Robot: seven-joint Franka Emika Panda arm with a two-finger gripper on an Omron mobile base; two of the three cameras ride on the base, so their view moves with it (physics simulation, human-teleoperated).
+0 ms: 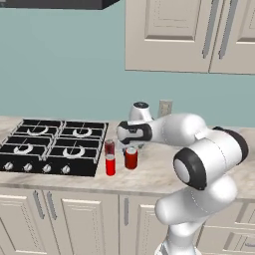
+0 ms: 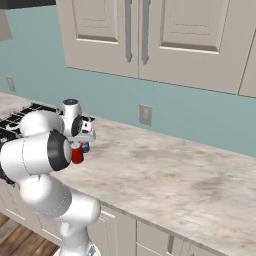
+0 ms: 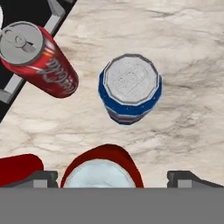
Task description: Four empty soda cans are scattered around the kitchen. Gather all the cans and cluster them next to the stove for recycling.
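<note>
The black stove [image 1: 55, 144] lies at the left of the marble counter. Right of it stand three red soda cans: one by the stove's edge [image 1: 109, 147], one nearer the front [image 1: 110, 165], and one [image 1: 131, 158] directly under my gripper [image 1: 130, 148]. In the hand view that can [image 3: 103, 168] sits between my spread fingertips [image 3: 41, 178], with a gap on its right side; the gripper [image 3: 113, 178] is open. The blue can [image 3: 130, 87] stands upright just beyond it, a red can [image 3: 39, 59] stands at the stove's edge [image 3: 35, 8], and another red can [image 3: 19, 168] is at the lower left.
The counter [image 2: 165, 175] runs wide and bare to the right of the cans. A wall outlet [image 2: 145, 114] sits on the teal wall, under beige upper cabinets [image 2: 150, 30]. The stove's silver knobs [image 1: 37, 167] line its front edge.
</note>
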